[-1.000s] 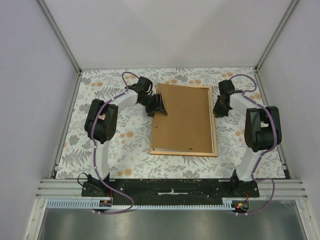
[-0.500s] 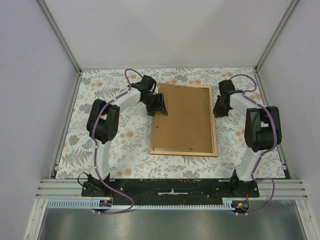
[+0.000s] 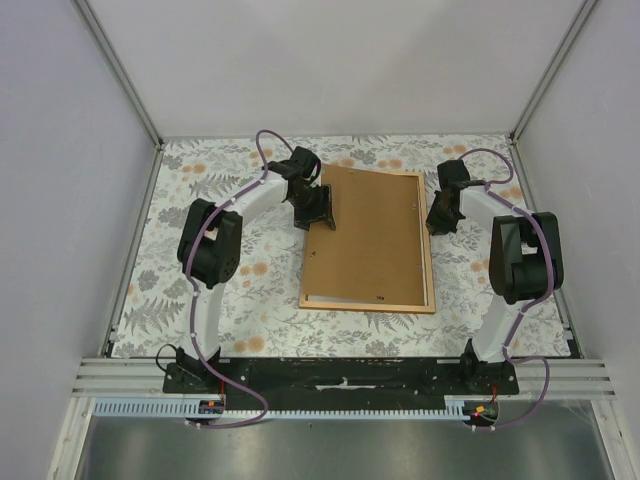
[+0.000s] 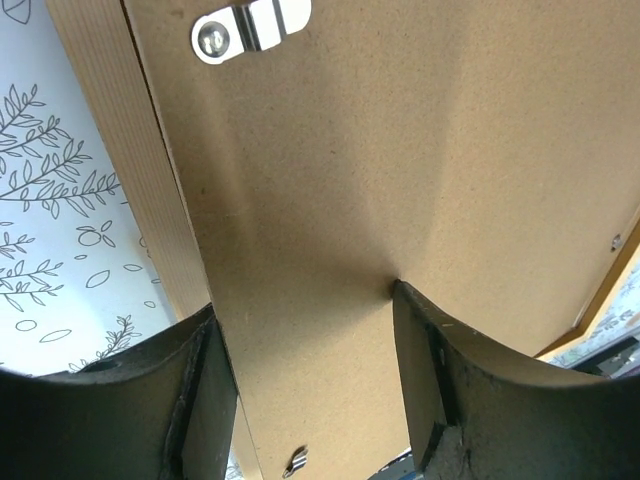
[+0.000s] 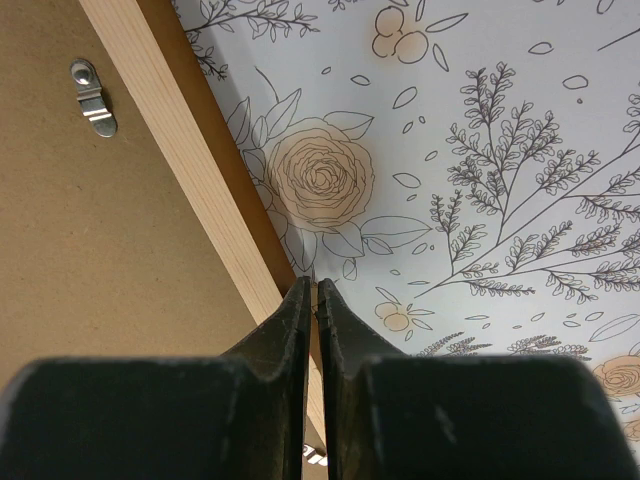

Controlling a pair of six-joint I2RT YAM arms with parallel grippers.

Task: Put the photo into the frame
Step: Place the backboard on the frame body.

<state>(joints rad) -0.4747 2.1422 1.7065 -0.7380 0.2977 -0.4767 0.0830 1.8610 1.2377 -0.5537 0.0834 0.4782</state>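
Observation:
The frame [image 3: 431, 270] lies face down in the middle of the table, with the plain brown backing board [image 3: 370, 240] filling it. The photo is hidden. A thin white strip [image 3: 335, 298] shows at the board's near edge; I cannot tell what it is. My left gripper [image 3: 322, 213] is open and empty, with its fingers spread just over the board [image 4: 420, 150] near the frame's left rail [image 4: 120, 130]. My right gripper [image 3: 437, 222] is shut, with its tips [image 5: 316, 285] at the outer side of the frame's right rail [image 5: 190, 140].
Metal turn clips sit on the board's edges [image 4: 250, 25] [image 5: 92, 98]. A floral cloth [image 3: 200, 270] covers the table. Grey walls and metal posts enclose the table on three sides.
The left arm's wrist and elbow have shifted slightly right and farther back, while its gripper stays over the board's upper left. The right arm has not moved.

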